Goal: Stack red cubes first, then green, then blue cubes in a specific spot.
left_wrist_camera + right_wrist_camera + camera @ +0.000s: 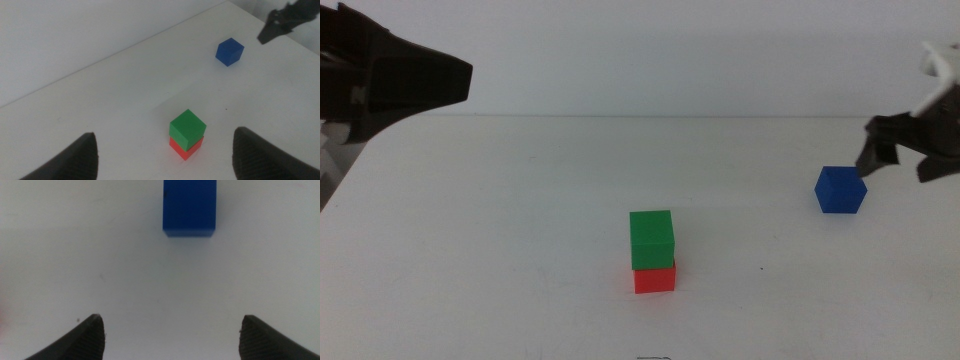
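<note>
The green cube [652, 239] sits on top of the red cube [654, 277] near the middle front of the white table; the stack also shows in the left wrist view, green [187, 129] over red [186, 148]. The blue cube [840, 190] lies alone to the right, and shows in the left wrist view [230, 51] and the right wrist view [189, 206]. My right gripper [895, 152] is open, just right of and a little above the blue cube, apart from it. My left gripper [440, 75] is open and empty, raised at the far left, away from the stack.
The white tabletop [500, 230] runs back to a pale wall. Nothing else stands on it apart from the cubes.
</note>
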Motion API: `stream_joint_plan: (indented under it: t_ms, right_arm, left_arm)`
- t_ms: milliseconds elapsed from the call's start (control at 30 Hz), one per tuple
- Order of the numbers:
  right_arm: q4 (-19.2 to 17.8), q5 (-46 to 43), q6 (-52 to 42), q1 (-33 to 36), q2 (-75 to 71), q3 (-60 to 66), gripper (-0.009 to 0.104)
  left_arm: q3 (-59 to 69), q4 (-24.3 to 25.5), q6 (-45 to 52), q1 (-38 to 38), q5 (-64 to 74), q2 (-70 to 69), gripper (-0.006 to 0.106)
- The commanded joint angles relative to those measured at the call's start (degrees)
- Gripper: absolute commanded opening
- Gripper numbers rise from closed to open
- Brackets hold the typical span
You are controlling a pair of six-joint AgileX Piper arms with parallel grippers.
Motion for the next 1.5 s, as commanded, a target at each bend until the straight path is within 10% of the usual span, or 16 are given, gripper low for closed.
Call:
stream_joint_plan:
  t_ms: [0, 667, 800, 933, 1133, 1467]
  right_arm:
    - [-0.36, 2.24, -0.34, -0.26, 2.75, -6.83, 0.094]
    - [-2.18, -1.14, -0.34, -0.26, 25.59, -22.48, 0.092]
    - [-4.65, -2.11, 0.22, -0.20, 26.85, -22.48, 0.071]
    - [-5.81, -1.51, 1.12, -0.20, 25.47, -22.48, 0.002]
    - [-6.61, 0.79, 2.91, 3.56, 14.71, -13.88, -0.001]
    - [-20.96, 12.76, 33.34, 28.26, 0.39, -9.65, -0.001]
  left_arm:
    - [-1.43, -2.54, -0.02, -0.07, -3.48, -0.39, 0.090]
    - [-1.43, -2.54, -0.02, -0.07, -3.48, -0.39, 0.090]
    - [-1.43, -2.54, -0.02, -0.07, -3.48, -0.39, 0.090]
    - [-1.43, -2.54, -0.02, -0.07, -3.48, -0.39, 0.090]
    - [-1.43, -2.54, -0.02, -0.07, -3.48, -0.39, 0.090]
    - [-1.43, -2.54, -0.02, -0.07, -3.48, -0.39, 0.090]
